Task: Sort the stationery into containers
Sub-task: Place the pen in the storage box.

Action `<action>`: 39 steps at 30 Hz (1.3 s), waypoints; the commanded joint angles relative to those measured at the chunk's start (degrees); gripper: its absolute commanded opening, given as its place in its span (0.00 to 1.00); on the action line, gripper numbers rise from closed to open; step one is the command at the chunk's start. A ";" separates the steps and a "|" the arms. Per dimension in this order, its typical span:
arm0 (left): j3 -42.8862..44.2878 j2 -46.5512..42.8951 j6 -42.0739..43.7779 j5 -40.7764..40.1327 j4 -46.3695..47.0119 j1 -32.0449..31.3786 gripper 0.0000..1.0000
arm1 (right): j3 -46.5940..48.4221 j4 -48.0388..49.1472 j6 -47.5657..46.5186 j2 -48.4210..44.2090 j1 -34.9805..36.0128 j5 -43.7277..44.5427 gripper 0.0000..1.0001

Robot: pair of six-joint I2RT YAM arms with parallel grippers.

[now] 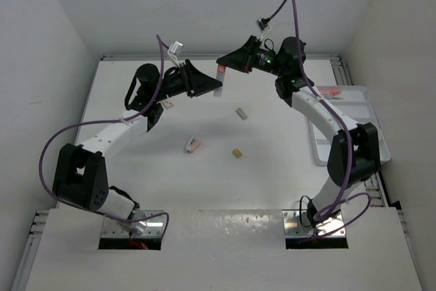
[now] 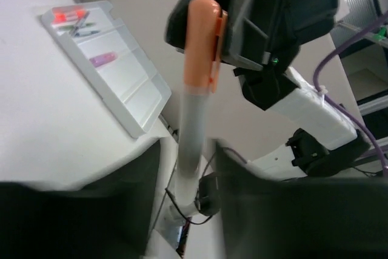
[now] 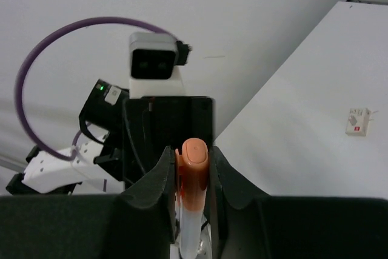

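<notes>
An orange-red pen with a white barrel hangs in the air over the far middle of the table, between both grippers. My right gripper is shut on its orange cap, with a finger pressed against each side. The white barrel runs down between the fingers of my left gripper, which is opening around it. The white divided tray lies at the right. It holds an orange-red pen, a pale green pen and a purple-grey pen.
Loose on the table lie a grey-white block, a tan block and a pink-and-white block. A small pale piece sits beside the left arm. White walls close in the back and both sides.
</notes>
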 commanded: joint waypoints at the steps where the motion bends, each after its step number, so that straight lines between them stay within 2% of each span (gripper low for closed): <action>1: 3.37 -1.18 5.11 -2.94 -9.84 0.85 0.55 | 1.32 0.69 -4.32 -2.87 0.32 -3.83 0.01; 2: 4.16 -1.00 9.56 -3.30 -12.48 1.20 0.66 | 1.49 -1.41 -6.59 -3.14 -0.91 -4.44 0.00; 3: 6.52 -0.91 12.39 -3.65 -19.03 1.29 0.78 | 1.50 -3.00 -8.09 -3.67 -1.96 -5.66 0.00; 4: 8.02 -0.48 19.21 -4.96 -23.01 1.90 1.00 | 1.50 -6.93 -12.20 -4.89 -3.10 -6.55 0.00; 6: 13.29 0.93 27.49 -6.63 -34.87 2.43 1.00 | 2.02 -13.17 -18.53 -6.30 -7.49 -9.35 0.00; 7: 14.79 1.28 36.15 -8.90 -39.61 2.70 1.00 | 2.28 -20.95 -26.57 -7.87 -11.08 -10.15 0.00; 8: 16.72 1.55 40.24 -10.67 -44.80 2.87 1.00 | 2.64 -24.94 -31.00 -8.67 -13.20 -10.94 0.00; 9: 17.00 1.55 43.32 -14.43 -46.50 2.87 1.00 | 2.81 -29.60 -35.83 -9.46 -15.40 -11.65 0.00; 10: 16.74 1.29 47.18 -16.20 -47.04 3.05 1.00 | 2.90 -38.43 -45.54 -10.26 -19.25 -12.35 0.00; 12: 14.72 0.32 49.06 -21.20 -46.87 3.05 1.00 | 5.18 -50.41 -59.27 -11.84 -23.67 -12.36 0.00; 13: 14.02 0.15 50.29 -22.62 -46.87 2.88 1.00 | 6.58 -62.31 -75.79 -12.11 -26.99 -10.79 0.00; 14: 13.84 -0.03 52.04 -24.81 -46.96 2.70 1.00 | 8.59 -72.61 -83.96 -12.28 -28.41 -9.12 0.00; 15: 14.01 0.14 53.10 -26.75 -47.48 2.35 1.00 | 9.05 -76.01 -91.79 -12.37 -29.47 -7.02 0.00; 16: 14.71 0.32 54.07 -29.29 -48.79 0.78 1.00 | 8.88 -78.49 -104.31 -12.63 -31.74 -2.65 0.00; 18: 15.07 0.76 57.22 -33.16 -49.50 -1.16 1.00 | 8.27 -82.18 -116.66 -12.55 -35.26 0.81 0.00; 21: 15.86 1.55 58.82 -34.76 -50.56 -2.83 1.00 | 8.35 -86.58 -131.01 -10.63 -37.12 6.70 0.00; 24: 16.56 2.51 60.14 -34.07 -51.88 -3.71 1.00 | 7.22 -87.83 -141.91 -8.52 -38.44 12.41 0.00; 26: 17.00 3.04 61.19 -33.54 -53.54 -3.80 1.00 | 4.14 -84.94 -147.46 -7.72 -39.15 16.27 0.00; 30: 15.60 2.52 62.34 -33.36 -53.03 -3.37 1.00 | 0.44 -80.54 -152.84 -5.88 -39.50 19.89 0.00; 39: 16.30 4.45 62.52 -30.64 -53.11 -3.19 1.00 | 6.40 -76.75 -154.88 3.35 -36.26 27.35 0.00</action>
